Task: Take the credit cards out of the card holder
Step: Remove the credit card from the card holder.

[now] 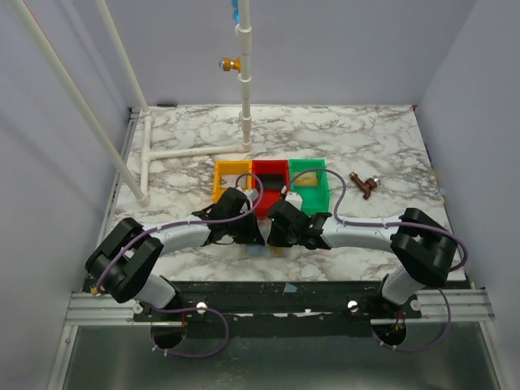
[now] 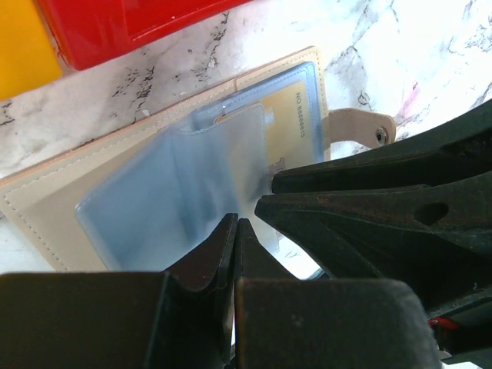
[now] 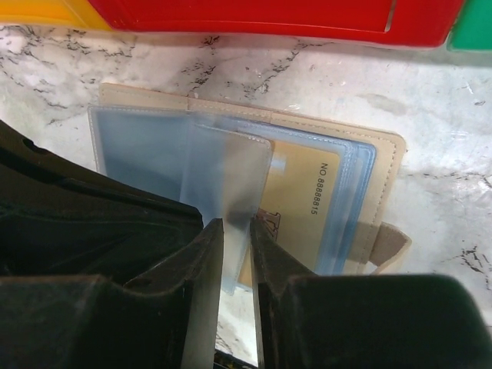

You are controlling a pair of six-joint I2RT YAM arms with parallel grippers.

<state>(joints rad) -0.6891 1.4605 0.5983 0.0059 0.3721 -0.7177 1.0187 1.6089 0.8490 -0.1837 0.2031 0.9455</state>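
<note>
Right wrist view: shows the card holder (image 3: pixel 388 154) spread flat on the marble table (image 3: pixel 453 108), at 6 o'clock from the red tray (image 3: pixel 254 15). Presses the left gripper (image 2: pixel 234 231), fully closed, onto the near sleeves, probably to pin the holder. Sets the right gripper (image 3: pixel 236 246) narrow over a frosted leaf, card or sleeve unclear, grip unclear. Shows the tan card (image 3: pixel 296 192) sleeved at 3 o'clock of that leaf. Reaches both arms inward, elbows out, wrists low and nearly touching.

Lab test cell: plain walls (image 1: pixel 49 97), marble-pattern tabletop (image 1: pixel 366 138), white pipe frame (image 1: pixel 245 81), aluminium rail (image 1: pixel 276 307).
</note>
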